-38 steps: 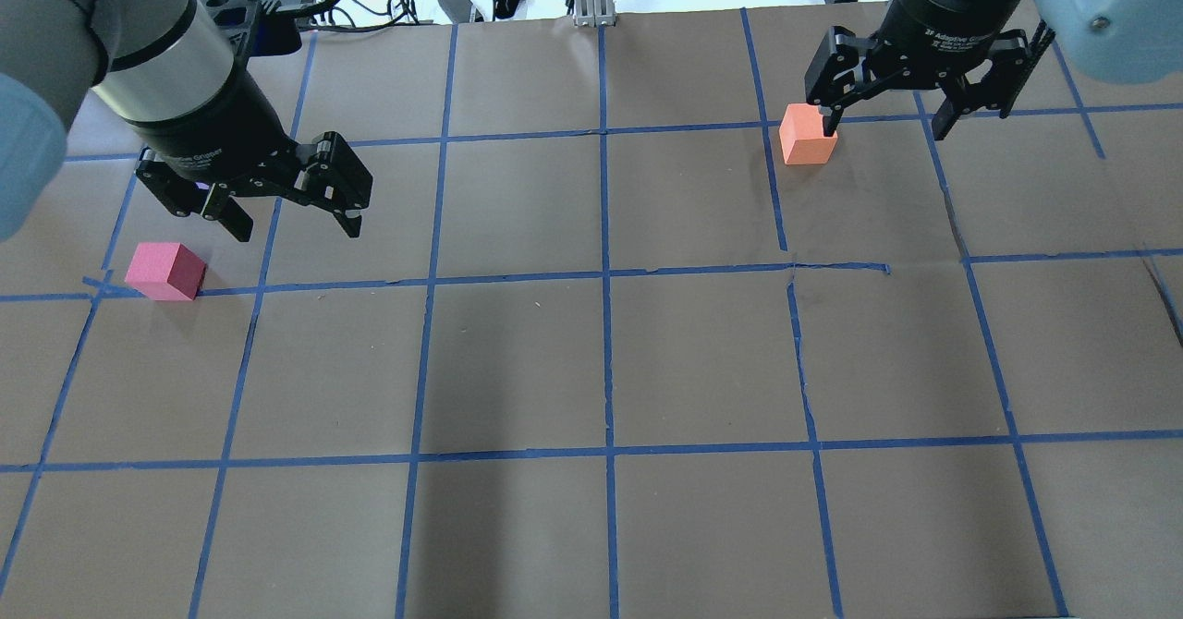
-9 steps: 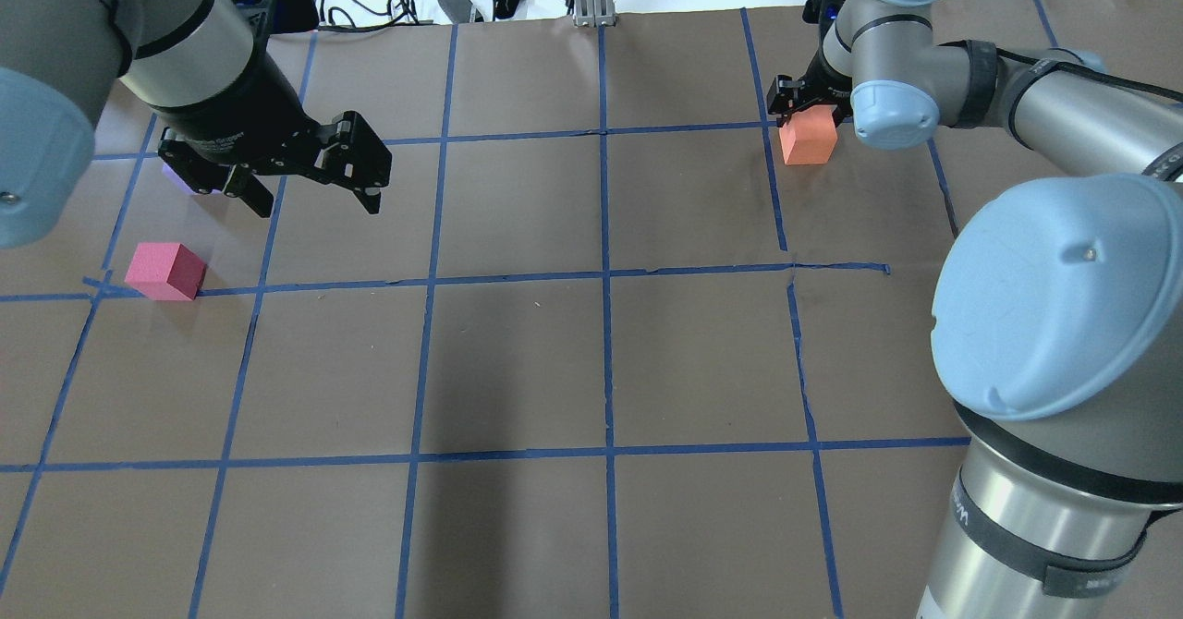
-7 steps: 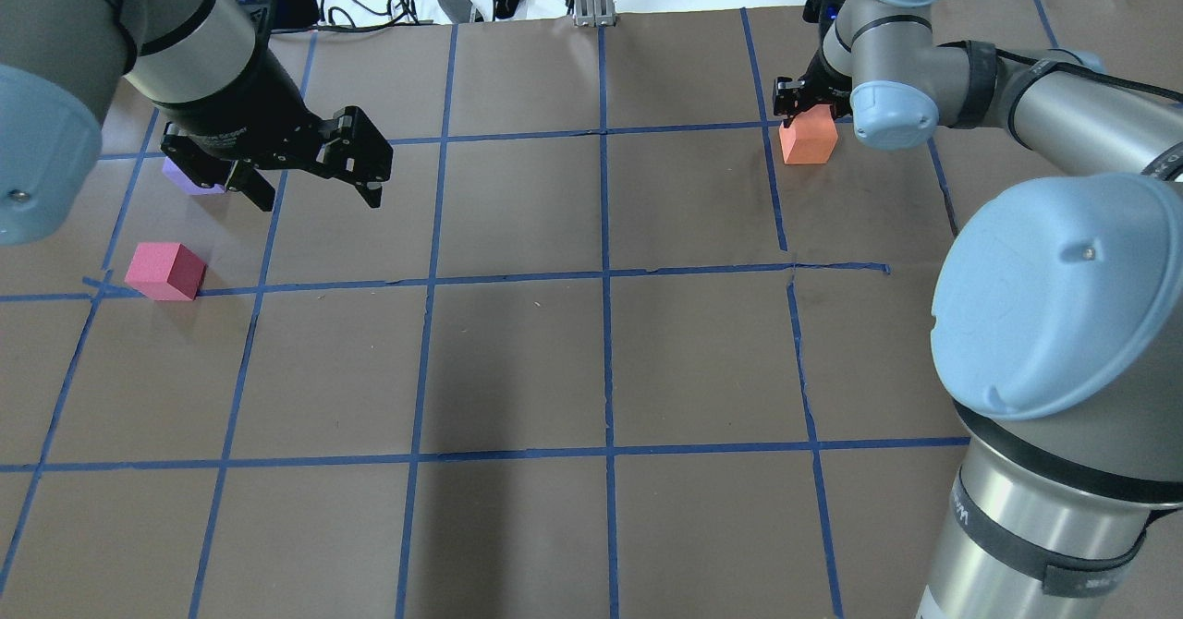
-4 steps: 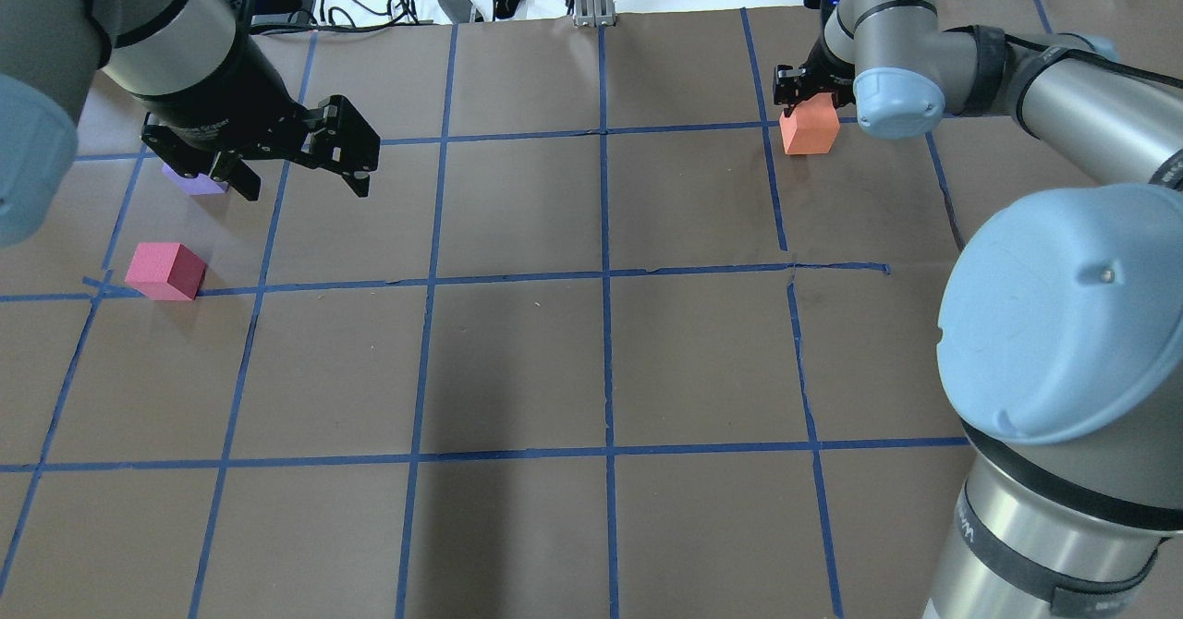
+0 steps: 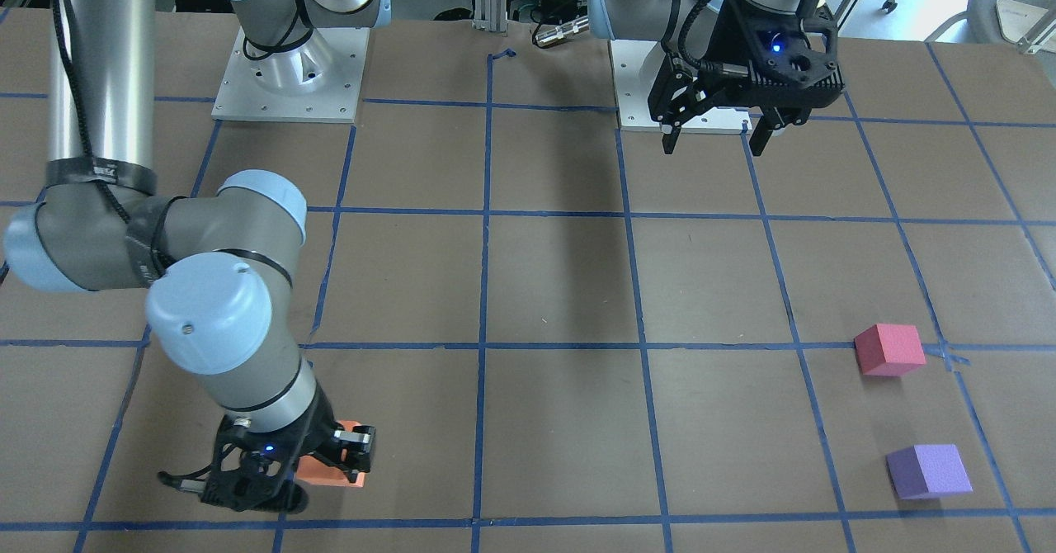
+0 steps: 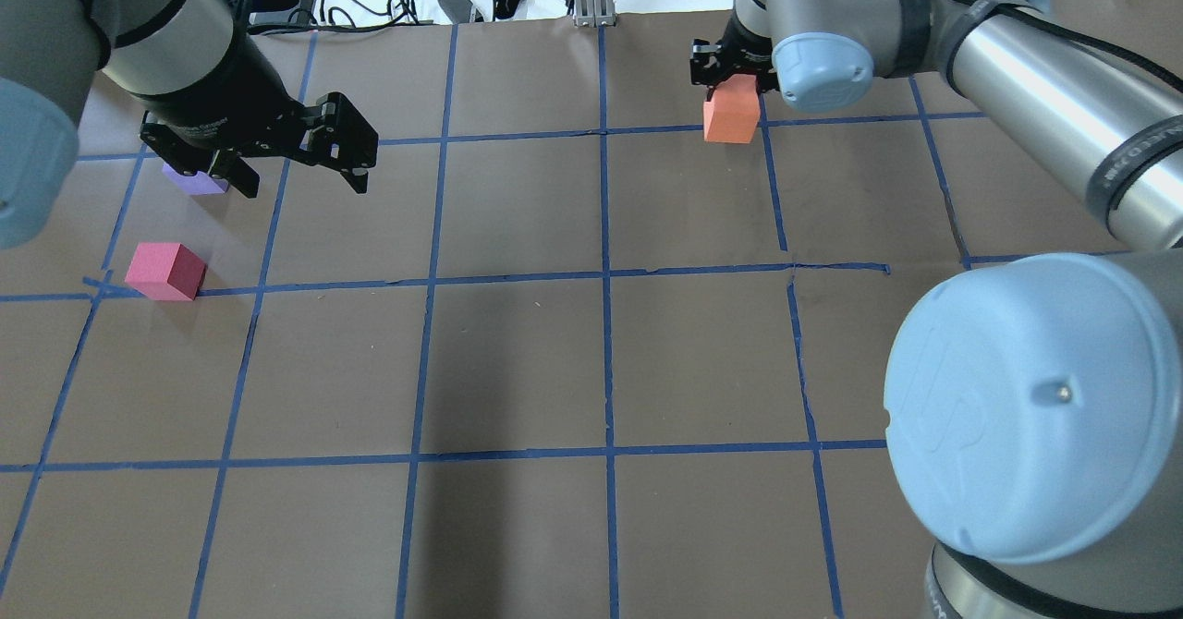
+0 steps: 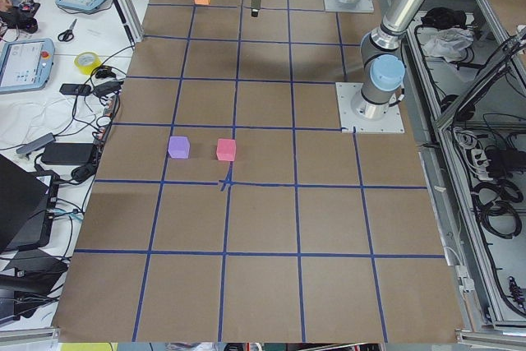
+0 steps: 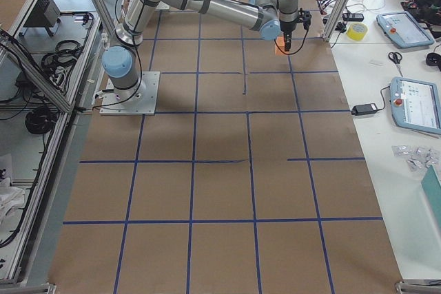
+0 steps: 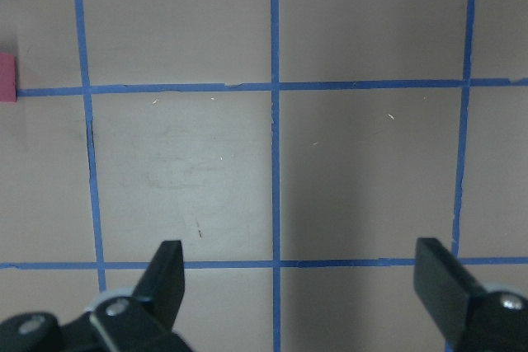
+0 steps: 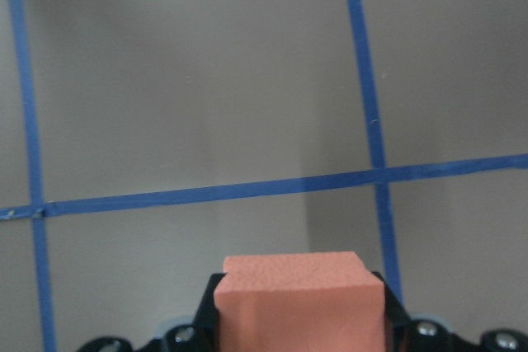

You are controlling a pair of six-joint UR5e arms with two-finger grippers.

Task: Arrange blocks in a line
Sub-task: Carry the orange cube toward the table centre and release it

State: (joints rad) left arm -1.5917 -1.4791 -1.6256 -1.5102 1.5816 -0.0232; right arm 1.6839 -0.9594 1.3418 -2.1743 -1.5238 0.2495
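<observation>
Overhead exterior: orange block [image 6: 731, 122] has moved left.

Nothing can be read with certainty. In the overhead view a faint line of pale print crosses the black body of the left gripper [image 6: 302, 185], but it is too small to make out. The teach pendant [image 8: 417, 105] has a lit screen, and its contents are illegible.

Matte orange cube [image 6: 731, 121] clamped in right pincer [image 10: 301, 323], pinkish-red cube [image 6: 166, 271] and purple cube [image 5: 928, 470] near each other, not touching
</observation>
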